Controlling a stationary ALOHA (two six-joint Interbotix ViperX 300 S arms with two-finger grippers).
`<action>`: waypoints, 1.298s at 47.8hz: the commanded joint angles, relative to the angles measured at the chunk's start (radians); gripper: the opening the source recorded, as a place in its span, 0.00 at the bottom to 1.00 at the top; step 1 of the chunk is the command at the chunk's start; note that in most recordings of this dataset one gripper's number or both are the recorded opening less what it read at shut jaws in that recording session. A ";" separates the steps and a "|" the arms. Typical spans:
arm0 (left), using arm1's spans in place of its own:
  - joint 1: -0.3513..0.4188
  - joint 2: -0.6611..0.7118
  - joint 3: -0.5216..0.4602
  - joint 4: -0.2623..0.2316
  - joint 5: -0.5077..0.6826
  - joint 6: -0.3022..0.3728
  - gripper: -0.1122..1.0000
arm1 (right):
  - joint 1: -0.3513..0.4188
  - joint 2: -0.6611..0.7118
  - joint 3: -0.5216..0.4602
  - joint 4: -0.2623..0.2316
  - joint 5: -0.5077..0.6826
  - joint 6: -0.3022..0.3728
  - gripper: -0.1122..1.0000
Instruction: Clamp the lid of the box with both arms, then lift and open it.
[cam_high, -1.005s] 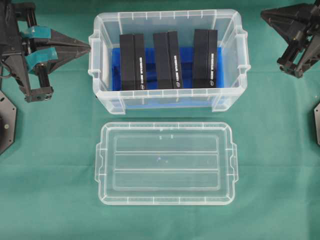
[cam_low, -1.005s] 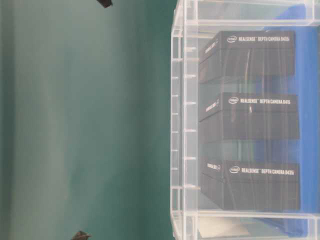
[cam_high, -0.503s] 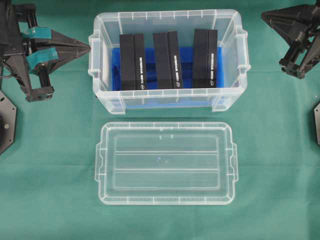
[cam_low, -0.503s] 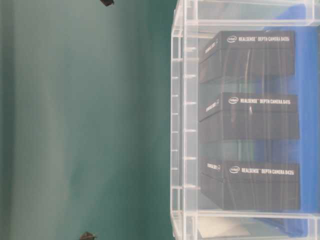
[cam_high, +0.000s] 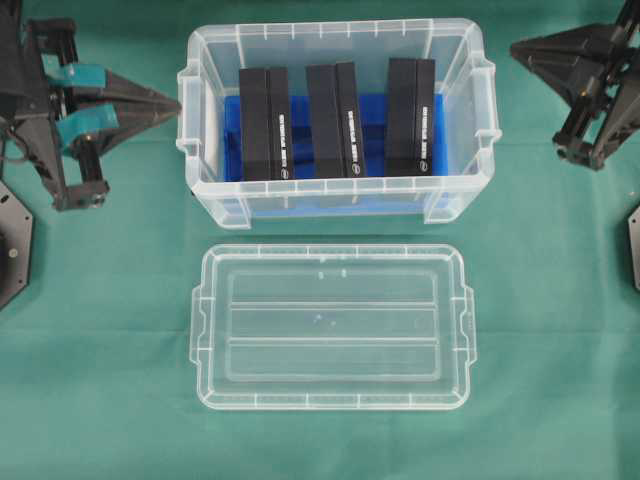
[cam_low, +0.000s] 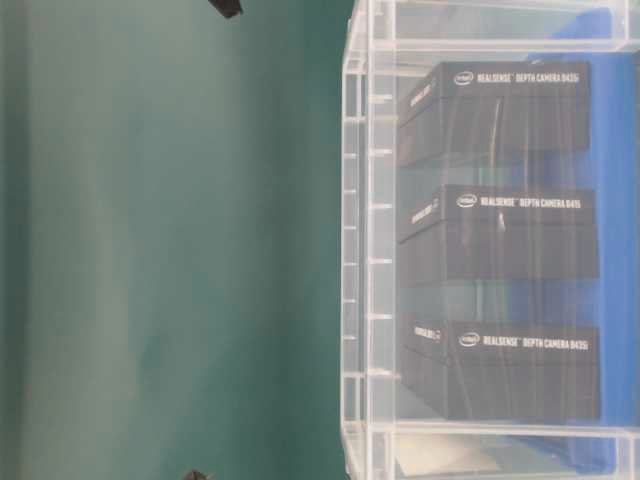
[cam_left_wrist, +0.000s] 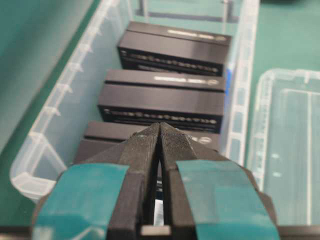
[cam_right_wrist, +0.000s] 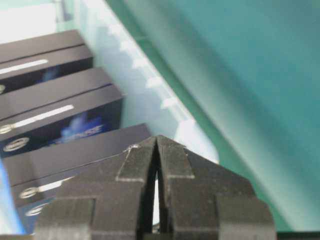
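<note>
Both arms shifted, jaws closed, empty.

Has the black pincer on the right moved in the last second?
Yes. In the overhead view the right pincer, shut and empty, has slid slightly left toward the deep clear plastic box, which stayed put.

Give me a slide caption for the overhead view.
Lid lies before open box; shut end effectors flank it.
</note>
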 joint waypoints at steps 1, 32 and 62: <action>-0.020 -0.002 -0.012 -0.002 -0.009 -0.003 0.11 | -0.002 0.006 -0.008 0.005 -0.035 0.002 0.10; -0.101 -0.002 -0.002 -0.002 -0.011 -0.021 0.11 | 0.089 0.023 -0.002 0.026 -0.058 0.002 0.10; -0.101 0.000 0.005 -0.002 -0.009 -0.021 0.11 | 0.089 0.023 -0.002 0.025 -0.057 0.002 0.10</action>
